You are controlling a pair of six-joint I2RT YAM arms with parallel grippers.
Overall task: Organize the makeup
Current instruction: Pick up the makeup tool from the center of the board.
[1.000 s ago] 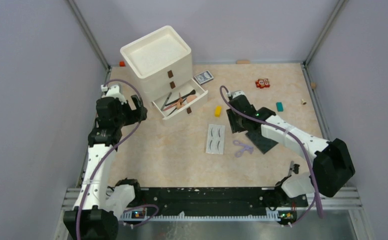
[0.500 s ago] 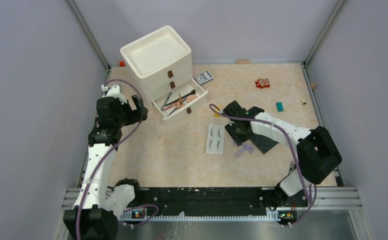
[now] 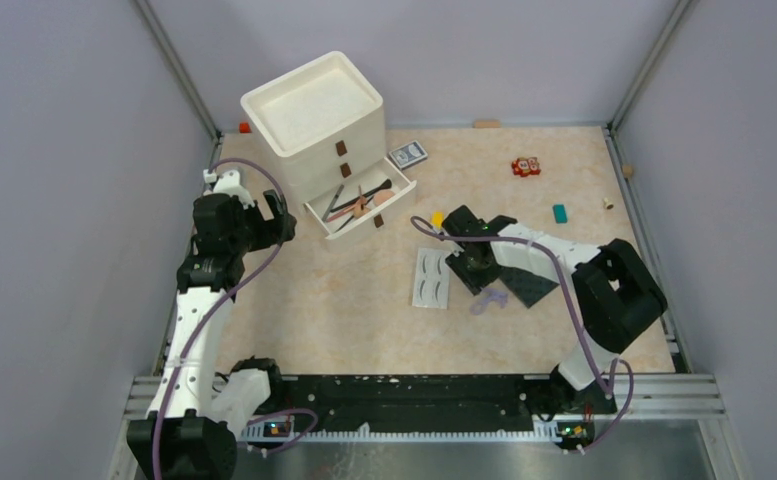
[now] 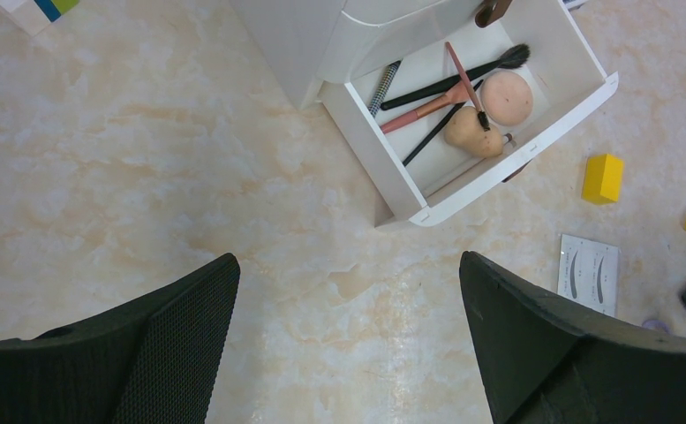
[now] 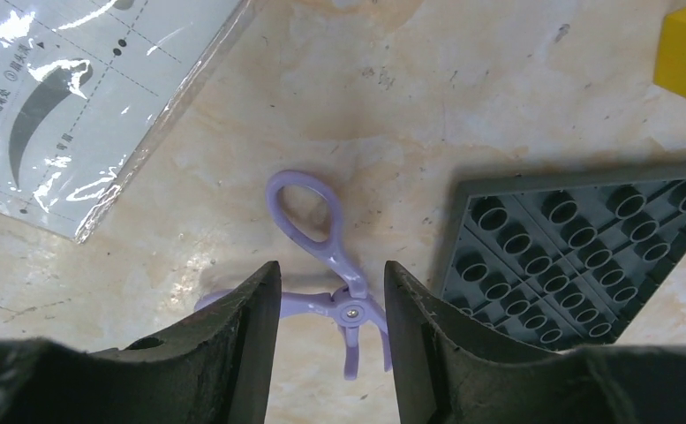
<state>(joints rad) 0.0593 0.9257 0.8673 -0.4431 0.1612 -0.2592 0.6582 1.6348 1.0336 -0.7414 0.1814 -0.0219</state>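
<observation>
Purple curler (image 5: 340, 261) partly behind right tool (image 5: 330, 276)

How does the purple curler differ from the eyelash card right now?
The curler is purple and scissor-shaped with loop handles; the card is white, flat and rectangular. The curler lies between the fingers of the right tool; the card lies off to one side. Both rest on the table, outside the drawer.

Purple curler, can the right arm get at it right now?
Probably yes: the right gripper hangs over the curler, open jaws either side, nothing on top; the card and grey plate lie apart.
</observation>
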